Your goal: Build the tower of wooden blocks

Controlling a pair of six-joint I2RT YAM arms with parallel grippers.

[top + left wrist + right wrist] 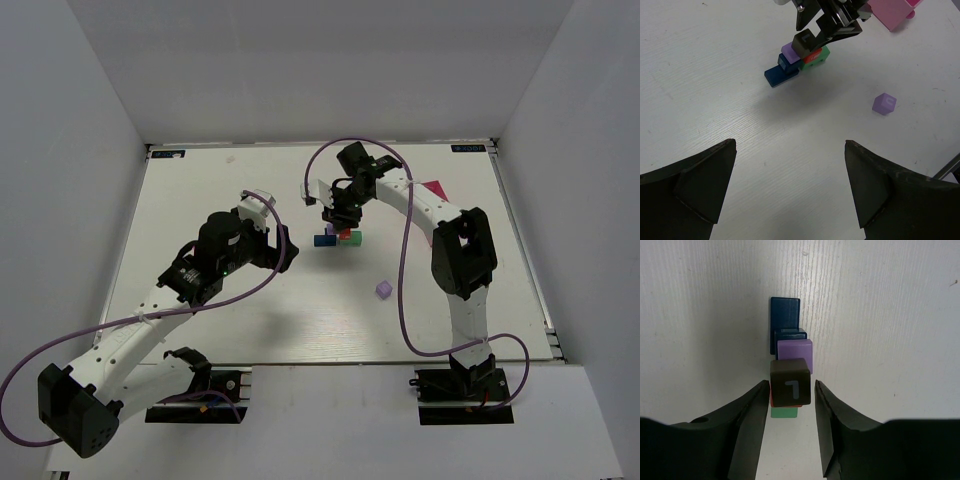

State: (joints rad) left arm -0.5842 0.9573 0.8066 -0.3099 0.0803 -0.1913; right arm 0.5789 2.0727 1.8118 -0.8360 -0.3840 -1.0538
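The wood block tower stands mid-table. A dark navy block lies flat, with a purple block on a second navy one. A dark block marked with a pale figure rests on a red block over a green one. My right gripper straddles the dark block from above, its jaws apart, with a slim gap showing on the right side. A loose lilac cube lies on the table right of the tower. My left gripper hovers wide open and empty, short of the tower.
A pink tray lies behind the right arm, near the back right. White walls close in the table on three sides. The right arm's purple cable loops over the right half.
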